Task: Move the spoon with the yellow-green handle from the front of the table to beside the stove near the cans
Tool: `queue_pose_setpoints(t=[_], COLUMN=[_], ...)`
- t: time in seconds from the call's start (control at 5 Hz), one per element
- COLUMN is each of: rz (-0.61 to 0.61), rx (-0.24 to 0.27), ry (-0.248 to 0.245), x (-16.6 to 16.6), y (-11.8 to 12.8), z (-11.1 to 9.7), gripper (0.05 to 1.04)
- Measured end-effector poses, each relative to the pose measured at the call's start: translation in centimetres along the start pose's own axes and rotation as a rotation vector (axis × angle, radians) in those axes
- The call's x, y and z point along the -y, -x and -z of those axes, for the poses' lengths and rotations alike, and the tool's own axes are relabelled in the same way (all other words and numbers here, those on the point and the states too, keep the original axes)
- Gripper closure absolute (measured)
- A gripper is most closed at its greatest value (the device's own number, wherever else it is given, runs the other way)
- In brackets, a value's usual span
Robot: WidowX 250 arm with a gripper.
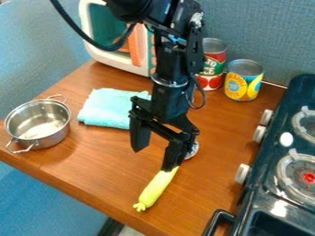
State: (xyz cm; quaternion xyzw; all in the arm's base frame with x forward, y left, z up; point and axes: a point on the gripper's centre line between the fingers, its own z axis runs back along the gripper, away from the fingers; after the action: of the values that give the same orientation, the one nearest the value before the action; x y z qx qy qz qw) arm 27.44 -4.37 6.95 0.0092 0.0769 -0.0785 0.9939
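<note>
Black two-finger gripper (pixel 154 159): hanging with jaws standing apart.
Spoon with a long yellow plastic-looking handle (pixel 156 188): lying near the brown wooden table's (pixel 98 170) front edge.
Handling: seeming light, firm, slippery; its middle offering the surest hold.

The stove (pixel 265 196) has a glossy, dark surface. Left of it, the metal pot (pixel 38 123) shines smoothly; the cloth (pixel 109 109) looks matt.
</note>
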Motion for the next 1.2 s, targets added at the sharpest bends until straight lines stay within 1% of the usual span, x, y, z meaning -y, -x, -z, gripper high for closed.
queue_pose_setpoints(t=[0.2, 0.4, 0.6, 0.8, 1.0, 1.2], rz=[-0.002, 0.025, 0.044, 0.035, 0.016, -0.023], rx=[-0.032, -0.044, -0.008, -0.004, -0.077, -0.100], ry=[0.002, 0.025, 0.035, 0.034, 0.021, -0.008], x=[0.0, 0.3, 0.5, 0.5, 0.2, -0.1], y=[0.2, 0.9, 1.1, 0.9, 0.6, 0.1], z=[0.9, 1.7, 1.8, 2.1, 3.9, 4.6], gripper=[0.083, 0.083, 0.083, 0.083, 0.083, 0.083])
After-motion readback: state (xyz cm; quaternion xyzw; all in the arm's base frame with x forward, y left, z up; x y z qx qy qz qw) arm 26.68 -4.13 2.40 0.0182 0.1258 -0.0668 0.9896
